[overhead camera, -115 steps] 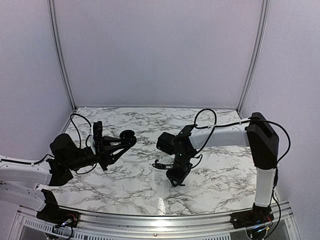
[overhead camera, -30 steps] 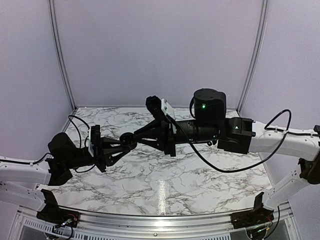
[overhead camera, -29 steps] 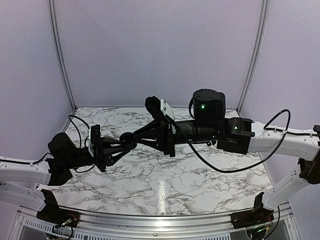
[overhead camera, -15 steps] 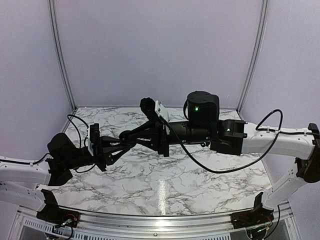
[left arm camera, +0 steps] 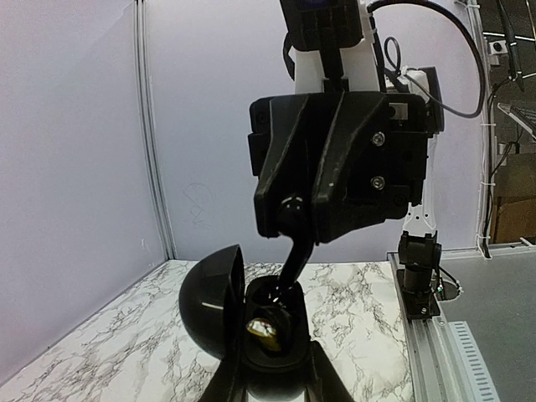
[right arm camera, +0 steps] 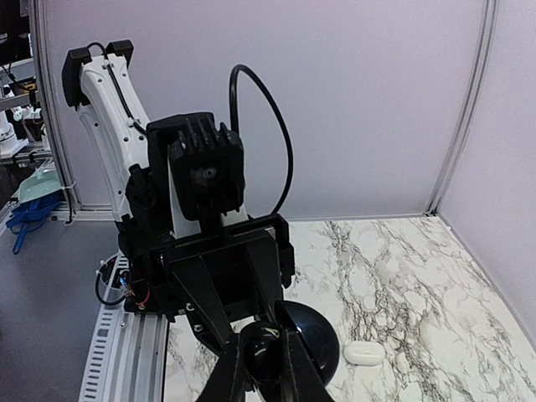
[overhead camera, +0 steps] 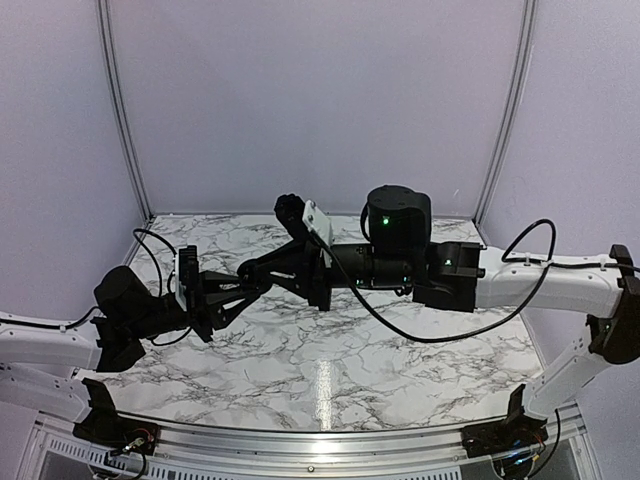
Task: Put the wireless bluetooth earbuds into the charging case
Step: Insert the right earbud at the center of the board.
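Observation:
My left gripper [left arm camera: 272, 373] is shut on the base of an open black charging case [left arm camera: 270, 347], held above the table with its lid [left arm camera: 209, 301] swung to the left. One black earbud [left arm camera: 264, 328] with a gold contact lies in the case. My right gripper [left arm camera: 289, 280] comes from above with its tip in the case's upper slot. In the right wrist view it [right arm camera: 264, 368] is nearly shut on a small black rounded thing, apparently a black earbud [right arm camera: 266, 358]. In the top view both grippers [overhead camera: 246, 276] meet at left centre. The white earbuds are out of view.
A light's white glare [right arm camera: 366, 353] lies on the marble table [right arm camera: 435, 276] beside the black lid. The aluminium rail [left arm camera: 435, 335] runs along the table's near edge. The purple walls [overhead camera: 320, 100] enclose the back and sides.
The right arm rose from the table's middle and has moved left toward the left gripper. Its fingertips now reach into the case. The left arm has stayed still.

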Tool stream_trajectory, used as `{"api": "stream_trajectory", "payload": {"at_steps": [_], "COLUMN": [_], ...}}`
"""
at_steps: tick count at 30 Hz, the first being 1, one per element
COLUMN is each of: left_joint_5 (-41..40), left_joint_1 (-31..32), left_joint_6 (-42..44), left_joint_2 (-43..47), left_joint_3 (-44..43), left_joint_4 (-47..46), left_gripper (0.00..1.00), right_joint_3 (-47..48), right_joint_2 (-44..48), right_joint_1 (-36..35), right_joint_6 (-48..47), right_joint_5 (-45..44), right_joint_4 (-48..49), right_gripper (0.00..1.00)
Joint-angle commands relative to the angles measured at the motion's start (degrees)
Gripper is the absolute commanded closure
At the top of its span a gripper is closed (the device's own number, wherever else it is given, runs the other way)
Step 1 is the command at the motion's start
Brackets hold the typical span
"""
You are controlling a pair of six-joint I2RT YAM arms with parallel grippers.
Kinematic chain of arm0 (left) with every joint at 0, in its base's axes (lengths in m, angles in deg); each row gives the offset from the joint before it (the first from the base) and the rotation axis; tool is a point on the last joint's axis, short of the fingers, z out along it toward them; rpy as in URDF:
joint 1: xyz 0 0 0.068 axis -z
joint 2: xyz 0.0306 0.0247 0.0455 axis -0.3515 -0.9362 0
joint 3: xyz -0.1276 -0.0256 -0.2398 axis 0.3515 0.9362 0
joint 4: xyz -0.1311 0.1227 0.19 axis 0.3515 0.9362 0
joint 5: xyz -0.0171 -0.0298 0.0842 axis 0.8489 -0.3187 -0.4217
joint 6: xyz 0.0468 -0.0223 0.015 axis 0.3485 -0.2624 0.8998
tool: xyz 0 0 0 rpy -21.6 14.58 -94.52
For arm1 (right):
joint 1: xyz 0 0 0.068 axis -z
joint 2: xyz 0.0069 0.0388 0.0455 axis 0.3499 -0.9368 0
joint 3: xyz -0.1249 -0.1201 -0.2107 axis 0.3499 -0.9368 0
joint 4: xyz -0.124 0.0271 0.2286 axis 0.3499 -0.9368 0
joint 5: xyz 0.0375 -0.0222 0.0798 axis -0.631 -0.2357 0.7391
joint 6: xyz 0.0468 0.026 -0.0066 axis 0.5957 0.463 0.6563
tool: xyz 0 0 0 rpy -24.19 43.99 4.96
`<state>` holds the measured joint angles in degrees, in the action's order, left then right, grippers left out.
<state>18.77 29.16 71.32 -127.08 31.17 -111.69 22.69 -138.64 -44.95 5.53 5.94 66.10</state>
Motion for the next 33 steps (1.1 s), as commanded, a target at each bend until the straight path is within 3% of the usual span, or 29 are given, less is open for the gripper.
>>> {"api": "stream_trajectory", "payload": {"at_steps": [1, 33], "left_joint_5": [-0.7, -3.6], "left_joint_1": [0.3, 0.3], "left_joint_6": [0.1, -0.8], "left_joint_2": [0.9, 1.8], "left_joint_3": [-0.6, 0.3], "left_joint_4": [-2.9, -4.2], "left_gripper": [1.00, 1.00], "right_joint_3": [1.7, -3.2], "right_joint_2": [-1.1, -2.8], "right_joint_1": [-0.6, -0.6], "right_joint_6": [0.9, 8.9], "right_joint_5": [-1.3, -1.0], "right_joint_4": [2.1, 8.3], "right_gripper": [0.93, 0.94]}}
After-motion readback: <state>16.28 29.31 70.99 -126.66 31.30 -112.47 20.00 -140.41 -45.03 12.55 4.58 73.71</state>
